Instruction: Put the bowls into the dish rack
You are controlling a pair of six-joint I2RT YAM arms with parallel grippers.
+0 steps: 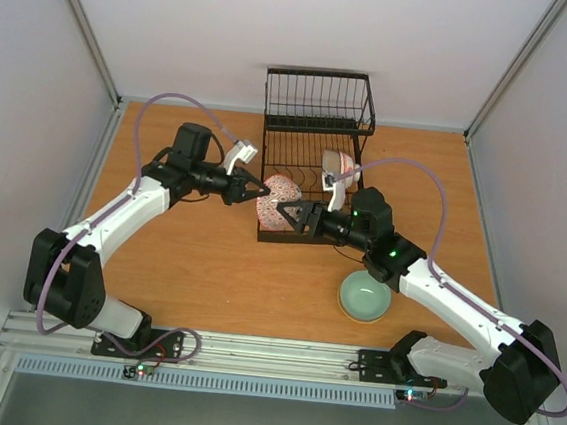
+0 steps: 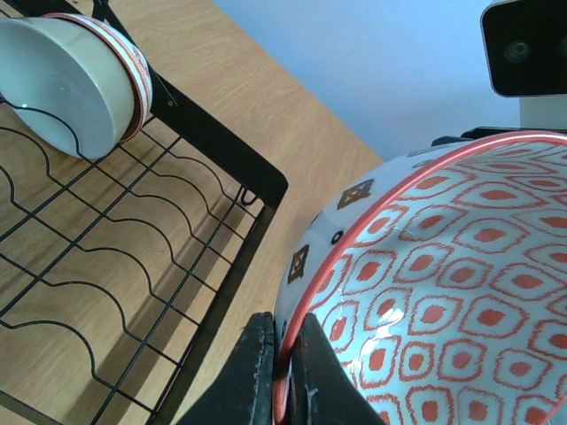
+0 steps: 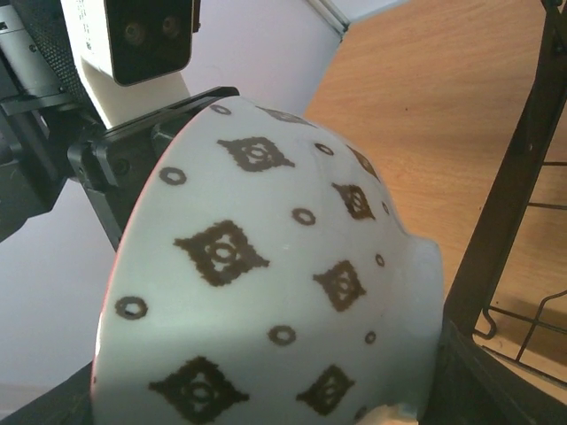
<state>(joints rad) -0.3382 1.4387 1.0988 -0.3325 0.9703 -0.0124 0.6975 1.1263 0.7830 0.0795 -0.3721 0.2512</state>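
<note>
A white bowl with a red diamond pattern inside (image 1: 276,202) hangs at the front left corner of the black wire dish rack (image 1: 309,155). My left gripper (image 1: 251,187) is shut on its red rim (image 2: 285,336). In the left wrist view the bowl (image 2: 443,283) fills the right half. My right gripper (image 1: 293,214) straddles the same bowl from the other side. In the right wrist view the bowl's white outside with dark marks (image 3: 266,283) sits between the fingers (image 3: 474,381); I cannot see whether they press on it. A second bowl (image 1: 340,168) stands on edge in the rack.
A pale green bowl (image 1: 365,297) sits on the wooden table in front of the right arm. The rack's taller basket section (image 1: 319,100) stands at the back. In the left wrist view the racked bowl (image 2: 75,84) leans over the curved dividers (image 2: 106,239).
</note>
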